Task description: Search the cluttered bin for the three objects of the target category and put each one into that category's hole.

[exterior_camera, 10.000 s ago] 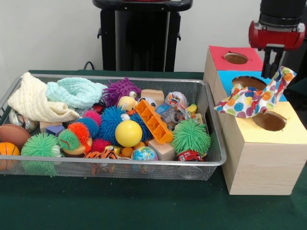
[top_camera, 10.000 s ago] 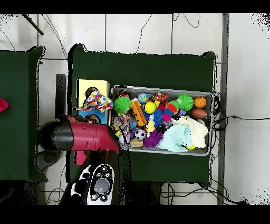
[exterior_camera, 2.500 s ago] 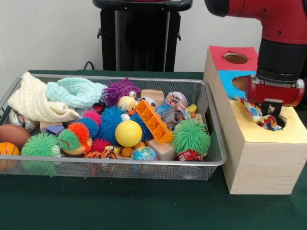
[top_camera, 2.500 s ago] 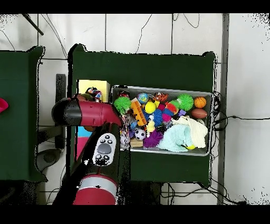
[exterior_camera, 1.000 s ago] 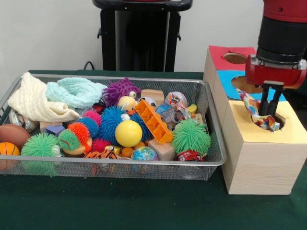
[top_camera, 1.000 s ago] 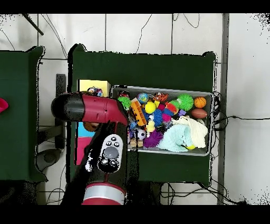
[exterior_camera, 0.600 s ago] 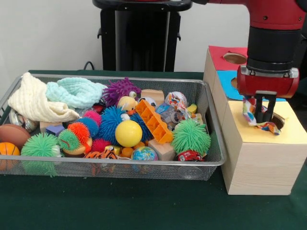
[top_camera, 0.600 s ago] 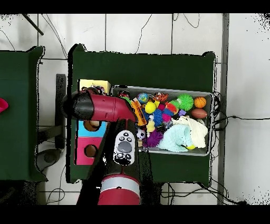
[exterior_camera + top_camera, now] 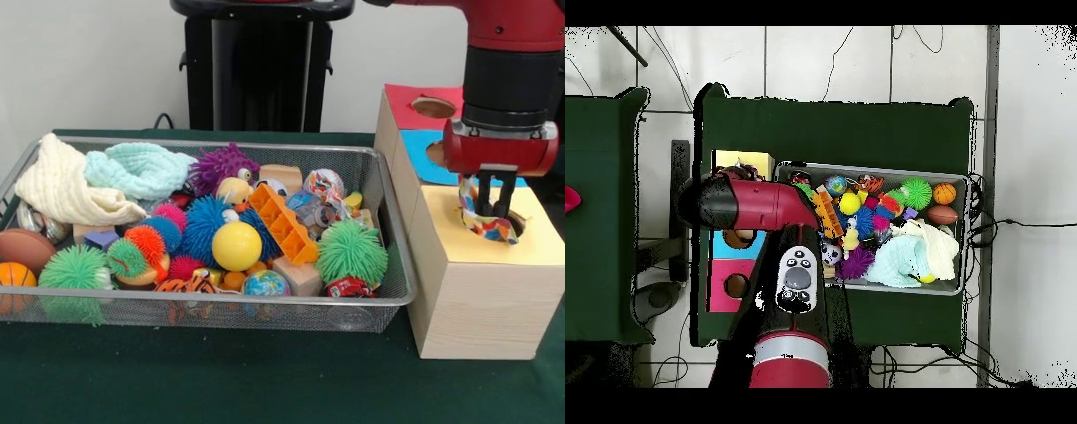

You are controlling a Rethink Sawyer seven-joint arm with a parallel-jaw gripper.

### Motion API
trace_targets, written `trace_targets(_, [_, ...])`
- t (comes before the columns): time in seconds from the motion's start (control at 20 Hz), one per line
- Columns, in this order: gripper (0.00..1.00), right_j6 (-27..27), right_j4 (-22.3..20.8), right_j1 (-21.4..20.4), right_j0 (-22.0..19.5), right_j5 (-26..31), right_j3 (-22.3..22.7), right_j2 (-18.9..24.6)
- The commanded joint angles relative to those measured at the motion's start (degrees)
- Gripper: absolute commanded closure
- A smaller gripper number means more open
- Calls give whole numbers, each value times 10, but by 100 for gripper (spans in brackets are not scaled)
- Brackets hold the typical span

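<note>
Lower than before, closed gripper [image 9: 492, 205] pokes polka-dot cloth [image 9: 484, 223] (no legible writing).

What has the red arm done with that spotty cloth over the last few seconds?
Ten seconds ago the polka-dot cloth lay spread out on top of the boxes. The arm then pushed it down into the yellow-surround hole. Now it is bunched at the hole's edge, the fingers beside it and partly lifted. The wire basket and its toys look unchanged.
</note>
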Motion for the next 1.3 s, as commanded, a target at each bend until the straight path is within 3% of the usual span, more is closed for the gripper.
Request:
trace_targets(0.05, [100, 39, -19, -17, -8, 66, 22, 34])
trace_targets(0.6, [100, 37, -28, -47, 1, 168, -26, 2])
trace_targets(0.9, [100, 36, -37, -41, -11, 149, -20, 1])
trace_targets(1.3, [100, 35, -51, -10, -29, 133, -64, -31])
